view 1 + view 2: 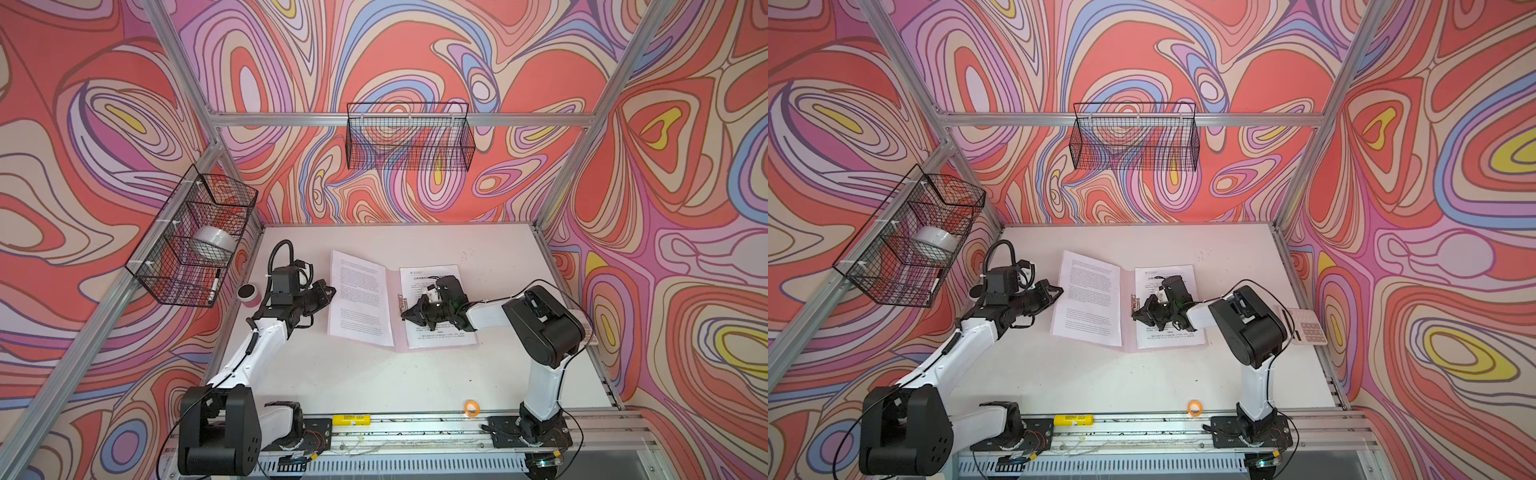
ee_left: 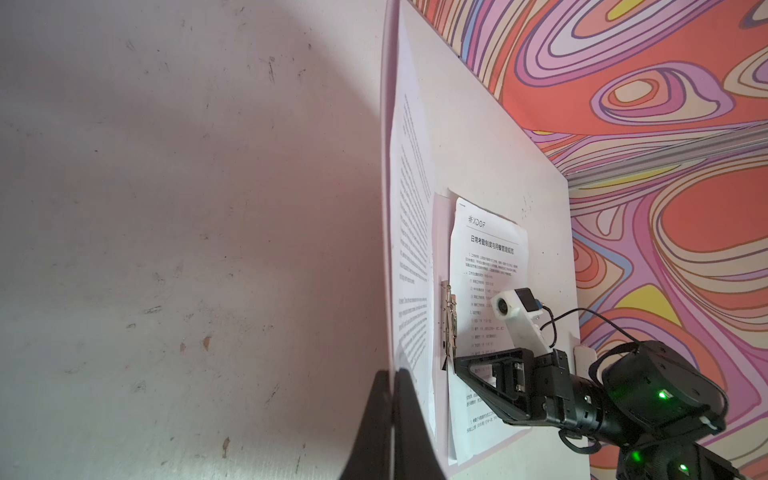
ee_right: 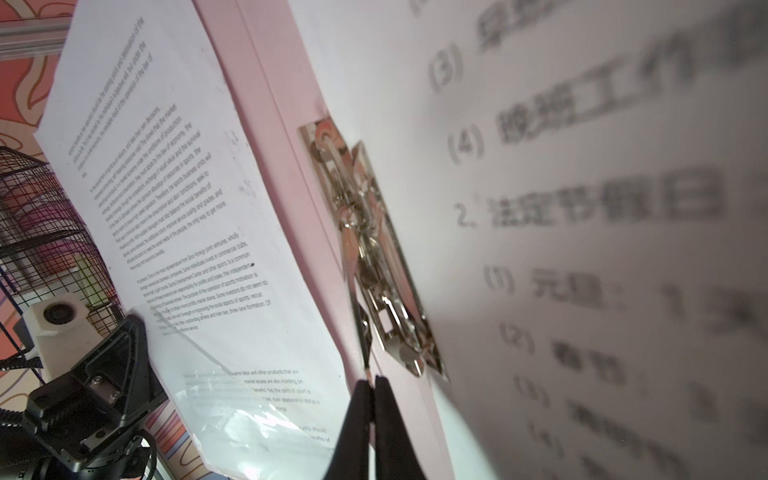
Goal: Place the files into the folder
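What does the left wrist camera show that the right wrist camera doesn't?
Only left wrist: the headed sheet's title, sharp and readable, and the right pincer seen from outside. Only right wrist: a wire basket, the left pincer from outside at the raised cover's edge, and the clip's lever nipped in the right pincer's shut tips. Both: the pink folder, the clip and the text sheet.
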You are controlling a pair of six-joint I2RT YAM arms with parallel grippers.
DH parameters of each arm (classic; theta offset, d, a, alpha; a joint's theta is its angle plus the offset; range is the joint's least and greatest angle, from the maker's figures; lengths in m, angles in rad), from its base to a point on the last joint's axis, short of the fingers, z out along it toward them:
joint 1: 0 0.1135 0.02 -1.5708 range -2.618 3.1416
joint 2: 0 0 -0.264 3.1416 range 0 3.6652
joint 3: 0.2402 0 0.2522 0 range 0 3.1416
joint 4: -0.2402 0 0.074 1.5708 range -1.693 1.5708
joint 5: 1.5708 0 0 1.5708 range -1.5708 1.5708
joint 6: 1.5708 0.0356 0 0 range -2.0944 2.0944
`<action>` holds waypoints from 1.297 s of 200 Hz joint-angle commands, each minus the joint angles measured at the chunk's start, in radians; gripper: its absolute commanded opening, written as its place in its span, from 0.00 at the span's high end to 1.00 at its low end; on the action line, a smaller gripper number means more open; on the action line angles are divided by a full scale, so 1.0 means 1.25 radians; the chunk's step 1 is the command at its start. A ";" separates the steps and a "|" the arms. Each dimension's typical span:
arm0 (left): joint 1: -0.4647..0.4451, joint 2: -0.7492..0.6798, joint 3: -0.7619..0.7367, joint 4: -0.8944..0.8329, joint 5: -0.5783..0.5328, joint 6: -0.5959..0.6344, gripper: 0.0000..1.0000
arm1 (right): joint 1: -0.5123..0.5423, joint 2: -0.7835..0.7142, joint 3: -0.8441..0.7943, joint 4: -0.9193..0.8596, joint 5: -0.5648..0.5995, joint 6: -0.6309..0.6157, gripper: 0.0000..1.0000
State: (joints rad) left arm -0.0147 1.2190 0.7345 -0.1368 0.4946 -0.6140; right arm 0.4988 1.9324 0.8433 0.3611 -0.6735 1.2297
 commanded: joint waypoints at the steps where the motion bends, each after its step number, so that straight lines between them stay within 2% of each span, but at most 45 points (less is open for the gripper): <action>1: -0.004 -0.004 0.004 0.031 -0.001 0.003 1.00 | -0.002 0.056 -0.048 -0.132 0.067 -0.020 1.00; 118: -0.007 -0.006 0.006 0.036 0.004 0.003 1.00 | -0.013 0.084 -0.026 -0.277 0.145 -0.102 1.00; 205: -0.009 -0.005 0.008 0.038 0.006 0.003 1.00 | -0.029 0.116 -0.033 -0.321 0.208 -0.147 1.00; 259: -0.009 -0.001 0.006 0.039 0.003 0.005 1.00 | -0.041 0.081 -0.055 -0.295 0.193 -0.137 1.00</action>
State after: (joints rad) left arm -0.0277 1.2190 0.7345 -0.1158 0.5014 -0.6144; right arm 0.4740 1.9553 0.8566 0.2878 -0.6548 1.0599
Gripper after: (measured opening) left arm 0.048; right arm 0.048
